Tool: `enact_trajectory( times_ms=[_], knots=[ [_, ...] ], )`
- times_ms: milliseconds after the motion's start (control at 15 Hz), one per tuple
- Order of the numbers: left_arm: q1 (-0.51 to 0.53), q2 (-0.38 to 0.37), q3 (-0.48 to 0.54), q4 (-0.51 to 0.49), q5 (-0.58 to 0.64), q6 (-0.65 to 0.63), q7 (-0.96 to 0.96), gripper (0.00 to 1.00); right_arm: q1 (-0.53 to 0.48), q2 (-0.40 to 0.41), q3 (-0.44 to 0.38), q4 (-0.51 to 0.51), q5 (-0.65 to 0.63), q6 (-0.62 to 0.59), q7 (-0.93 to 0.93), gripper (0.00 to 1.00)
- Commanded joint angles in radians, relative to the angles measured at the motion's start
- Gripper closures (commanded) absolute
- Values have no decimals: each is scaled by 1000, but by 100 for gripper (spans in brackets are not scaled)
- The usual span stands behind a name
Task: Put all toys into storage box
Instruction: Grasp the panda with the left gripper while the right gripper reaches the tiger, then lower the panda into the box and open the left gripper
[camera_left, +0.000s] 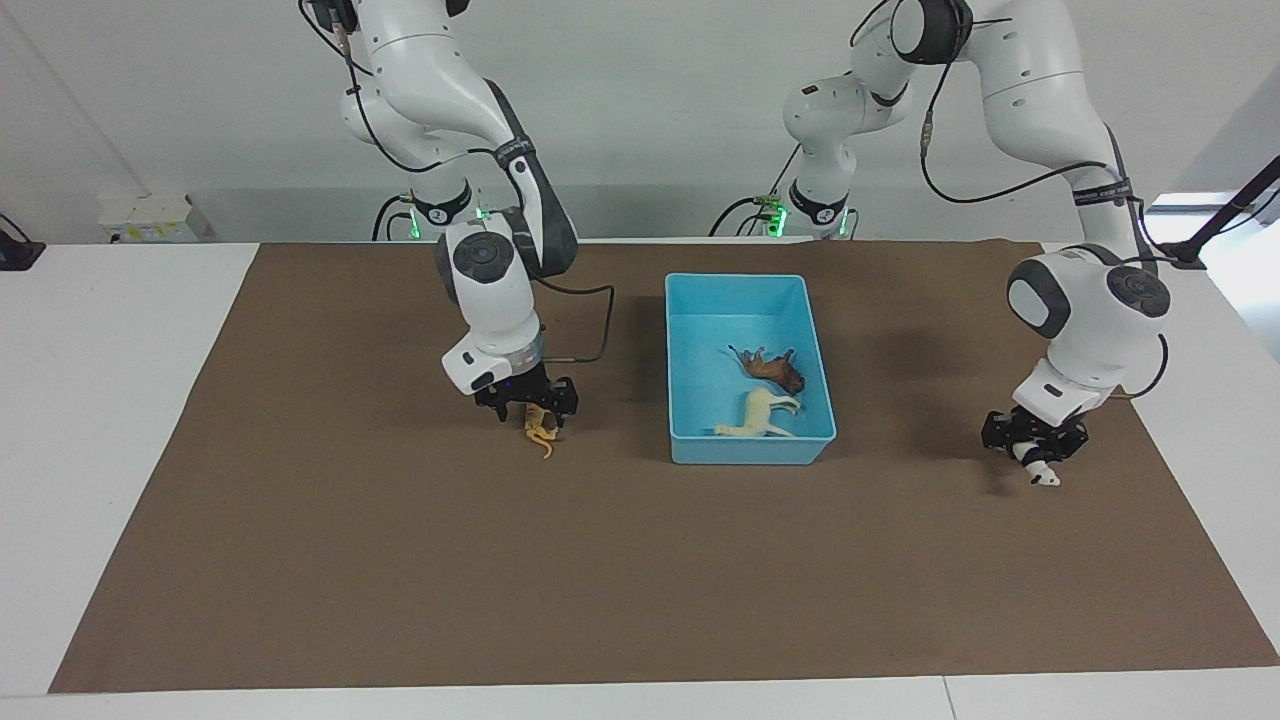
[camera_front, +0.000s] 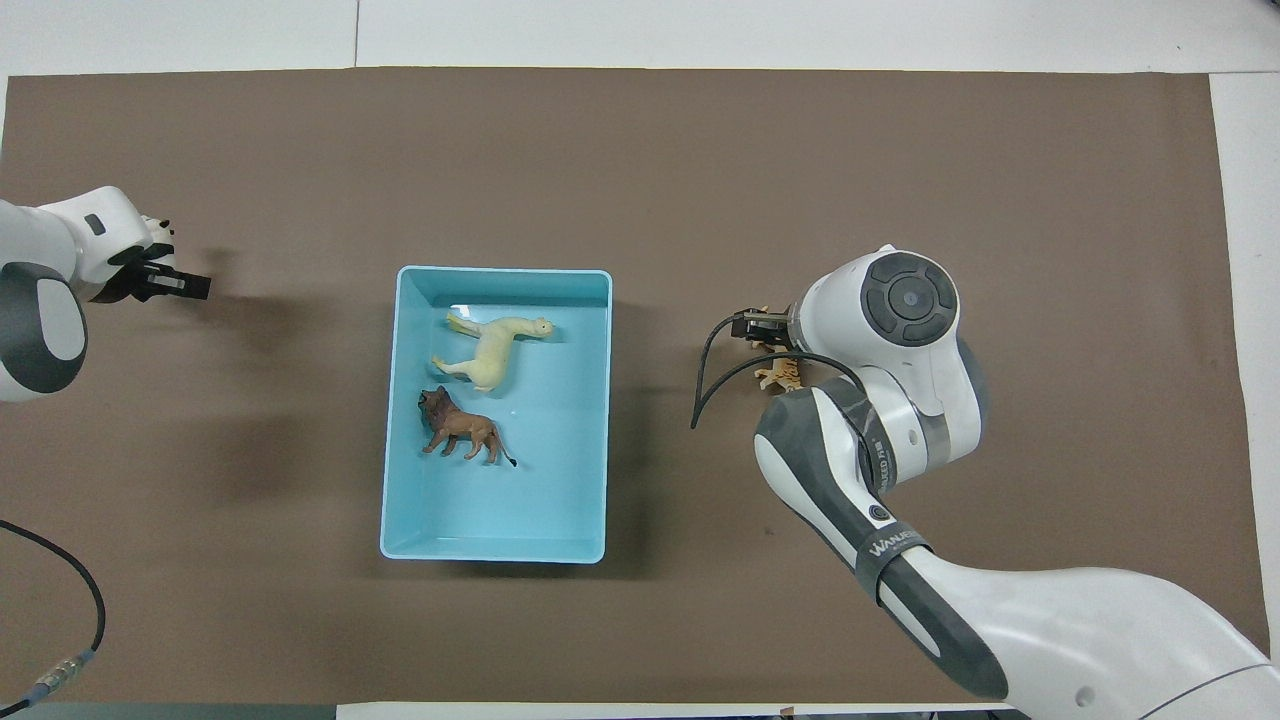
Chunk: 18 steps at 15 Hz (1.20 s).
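We find the left tool (camera_left: 1035, 448) clenched on the small black-and-white plastic panda (camera_left: 1041, 473) and the right tool (camera_left: 527, 403) released astride the orange-tan plastic tiger (camera_left: 540, 432), evidently for transfer to the rectangular light blue plastic storage box (camera_left: 690, 352) mid-desk (camera_left: 300, 560).

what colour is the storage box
Light blue: the storage box shows best in the overhead view.

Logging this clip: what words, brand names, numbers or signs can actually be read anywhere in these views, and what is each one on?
"WANEE...", cut off by the curve: dark strap on the right arm's forearm, overhead view.
Lettering on a second strap nearer that wrist: too blurred to read.
Round label on the right arm's base: too small to read.
Toys and storage box: none.
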<state>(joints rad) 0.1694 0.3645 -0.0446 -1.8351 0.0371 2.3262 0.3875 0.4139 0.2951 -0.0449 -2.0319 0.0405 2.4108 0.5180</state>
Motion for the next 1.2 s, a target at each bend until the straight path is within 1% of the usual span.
enact_trajectory(
  times_ms=[0, 133, 267, 333, 400, 467, 533, 600, 667, 800, 867, 933, 1133],
  knots=[
    [-105, -151, 8, 4, -6, -222, -155, 100, -3, -10, 8, -46, 12, 25, -47, 0],
    [-210, -249, 6, -7, -8, -371, -322, 100, -3, -17, 8, -88, 12, 56, -88, 0],
    [-333, -314, 6, -16, -8, -494, -483, 100, -1, -27, 8, -120, 12, 74, -91, 0],
    [-387, -346, 5, -45, -8, -543, -557, 100, 3, -28, 8, -123, 12, 74, -90, 0],
    [-456, -373, 3, -100, -9, -539, -640, 100, 19, -28, 8, -125, 12, 71, -82, 29],
    [-537, -398, 5, -160, -9, -481, -753, 99, 22, -28, 10, -123, 12, 70, -66, 97],
    [-579, -416, 5, -208, -9, -429, -835, 95, 22, -28, 10, -123, 12, 67, -46, 100],
    [-614, -430, 3, -251, -11, -379, -893, 93, 23, -28, 8, -117, 12, 57, -35, 100],
    [-640, -443, 3, -277, -11, -352, -915, 81, 22, -28, 10, -113, 12, 51, -38, 100],
    [-656, -444, 3, -276, -34, -355, -937, 51, 22, -27, 8, -99, 12, 34, -35, 100],
    [-656, -444, 5, -270, -45, -366, -941, 14, 23, -27, 8, -84, 12, 15, -32, 100],
    [-653, -444, 5, -262, -45, -369, -941, 0, 25, -25, 10, -65, 12, -8, -30, 100],
    [-645, -452, 11, -234, -63, -399, -941, 0, 25, -19, 10, -16, 12, -45, -30, 100]
  ],
)
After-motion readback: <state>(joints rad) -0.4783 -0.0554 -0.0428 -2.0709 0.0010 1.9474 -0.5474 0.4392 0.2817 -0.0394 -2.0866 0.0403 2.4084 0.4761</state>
